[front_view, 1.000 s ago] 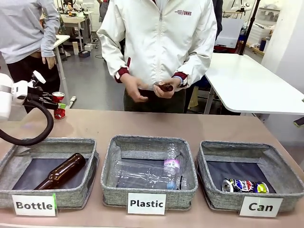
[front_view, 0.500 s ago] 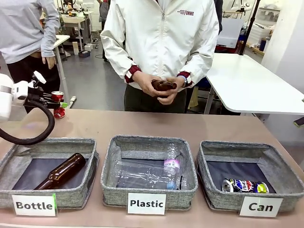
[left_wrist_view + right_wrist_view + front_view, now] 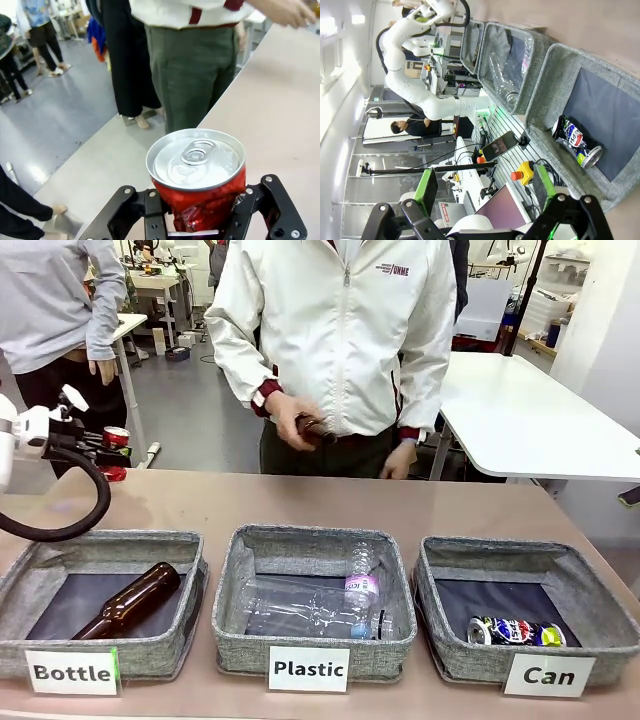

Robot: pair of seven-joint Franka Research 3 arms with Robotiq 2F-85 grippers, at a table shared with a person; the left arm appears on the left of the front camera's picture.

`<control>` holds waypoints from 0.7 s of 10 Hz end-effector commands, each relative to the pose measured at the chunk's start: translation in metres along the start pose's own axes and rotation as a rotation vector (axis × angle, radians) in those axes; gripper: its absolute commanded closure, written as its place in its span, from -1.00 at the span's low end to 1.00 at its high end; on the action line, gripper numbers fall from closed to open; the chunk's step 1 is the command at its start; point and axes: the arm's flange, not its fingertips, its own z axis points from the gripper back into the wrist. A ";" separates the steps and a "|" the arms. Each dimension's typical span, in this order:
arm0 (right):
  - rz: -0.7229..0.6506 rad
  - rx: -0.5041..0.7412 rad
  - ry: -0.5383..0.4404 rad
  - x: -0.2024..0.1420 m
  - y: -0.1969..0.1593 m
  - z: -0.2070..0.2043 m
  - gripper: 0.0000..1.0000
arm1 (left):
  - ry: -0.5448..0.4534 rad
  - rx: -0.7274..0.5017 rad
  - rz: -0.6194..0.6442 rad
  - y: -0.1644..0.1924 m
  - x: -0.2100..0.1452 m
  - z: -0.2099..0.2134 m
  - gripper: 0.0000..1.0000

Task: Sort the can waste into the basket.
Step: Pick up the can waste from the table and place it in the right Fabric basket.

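Person's hands have split since the last frame: one hand point(image 3: 288, 426) now holds the brown glass bottle point(image 3: 318, 430) alone at the waist, and the other hand point(image 3: 398, 460) has dropped to the side. Your left gripper point(image 3: 112, 453) has crept slightly up and toward the left edge.

Left gripper point(image 3: 200, 212) is clamped on the crushed red can point(image 3: 200, 185), top facing the wrist camera, held in the air over the far left corner of the bench point(image 3: 300, 500).

Right gripper point(image 3: 485, 200) is spread, nothing between the green pads, well back from the baskets.

Blue-silver can point(image 3: 515, 631) lies on its side in the "Can" basket point(image 3: 432, 570) at the near right corner of the bench, close to the basket's front wall. The right wrist view shows that can point(image 3: 576, 141) in that basket point(image 3: 560, 65) too.

"Bottle" basket point(image 3: 190, 540) at the near left holds one brown bottle point(image 3: 130, 602), lying diagonal. "Plastic" basket point(image 3: 310, 533) in the middle holds two clear plastic bottles point(image 3: 320, 605).
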 end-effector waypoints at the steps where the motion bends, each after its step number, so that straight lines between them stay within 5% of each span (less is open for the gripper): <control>1: 0.019 -0.014 0.005 -0.001 0.000 0.002 -1.00 | -0.040 -0.132 0.044 -0.025 0.024 0.054 1.00; 4: 0.019 -0.014 0.005 -0.001 0.000 0.002 -1.00 | 0.049 -0.432 0.162 -0.105 0.051 0.194 1.00; 7: 0.019 -0.014 0.005 -0.001 0.000 0.002 -1.00 | 0.148 -0.482 0.031 -0.140 0.039 0.310 1.00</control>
